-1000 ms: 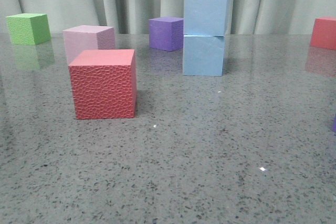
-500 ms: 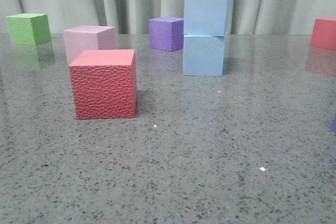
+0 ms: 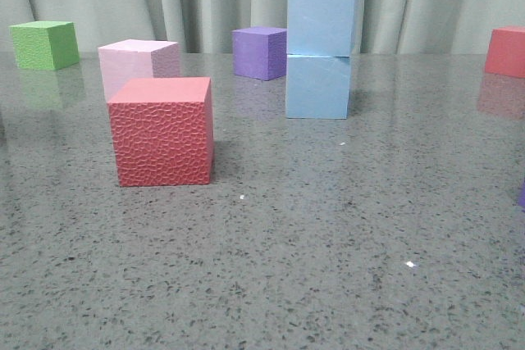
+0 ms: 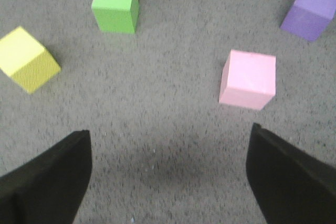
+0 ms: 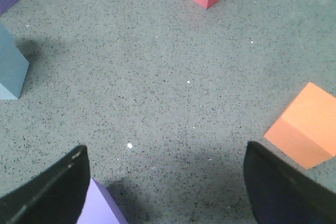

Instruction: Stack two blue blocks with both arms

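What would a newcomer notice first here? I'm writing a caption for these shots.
The two-high tower of blue blocks at centre back of the table, with no gripper touching it. Next, the big red cube in the left foreground, a pink cube just behind it.

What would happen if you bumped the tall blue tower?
The upper blue block would probably slide or topple, since it only rests on the lower blue block. Both look matte and foam-like, so likely light. Flat faces mean they shouldn't roll.

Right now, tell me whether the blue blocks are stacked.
Stacked: the upper blue block sits squarely on the lower blue block, no gripper touching.
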`<state>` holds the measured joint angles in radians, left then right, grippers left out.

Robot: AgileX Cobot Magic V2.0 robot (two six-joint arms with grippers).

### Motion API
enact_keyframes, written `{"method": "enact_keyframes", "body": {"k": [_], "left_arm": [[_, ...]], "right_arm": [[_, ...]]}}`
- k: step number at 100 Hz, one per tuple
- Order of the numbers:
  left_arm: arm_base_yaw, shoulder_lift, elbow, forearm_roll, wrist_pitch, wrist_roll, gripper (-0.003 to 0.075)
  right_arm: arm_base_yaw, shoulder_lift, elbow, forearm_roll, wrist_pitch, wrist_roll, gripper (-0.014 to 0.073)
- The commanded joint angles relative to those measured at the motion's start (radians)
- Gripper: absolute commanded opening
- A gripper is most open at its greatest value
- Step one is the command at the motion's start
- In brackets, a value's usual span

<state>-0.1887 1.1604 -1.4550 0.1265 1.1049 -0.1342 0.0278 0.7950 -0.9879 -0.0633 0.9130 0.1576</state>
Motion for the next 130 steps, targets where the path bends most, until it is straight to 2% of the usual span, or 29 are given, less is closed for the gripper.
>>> {"method": "enact_keyframes", "body": {"k": [1, 23, 58, 87, 130], "left_arm": [[0.004, -0.095, 0.087, -0.004, -0.109, -0.03, 0.0579], [0.004, -0.27, 0.308, -0.004, -0.127, -0.065, 0.0579], [0.004, -0.452, 0.488, 0.06, -0.146, -0.158, 0.0576], [0.004, -0.473, 0.521, 0.06, -0.15, -0.158, 0.0576], [0.004, -0.471, 0.521, 0.074, -0.155, -0.158, 0.0564]], "right_arm": [[-0.005, -0.006, -0.025, -0.007, -0.048, -0.006, 0.0598], [-0.005, -0.006, -0.025, -0.007, -0.04, -0.006, 0.0598], [-0.005, -0.006, -0.023, -0.007, -0.011, -0.006, 0.0598], [-0.005, -0.041, 0.062, -0.007, -0.027, -0.006, 0.0598], [-0.005, -0.047, 0.071, -0.007, -0.029, -0.006, 0.0598]]}}
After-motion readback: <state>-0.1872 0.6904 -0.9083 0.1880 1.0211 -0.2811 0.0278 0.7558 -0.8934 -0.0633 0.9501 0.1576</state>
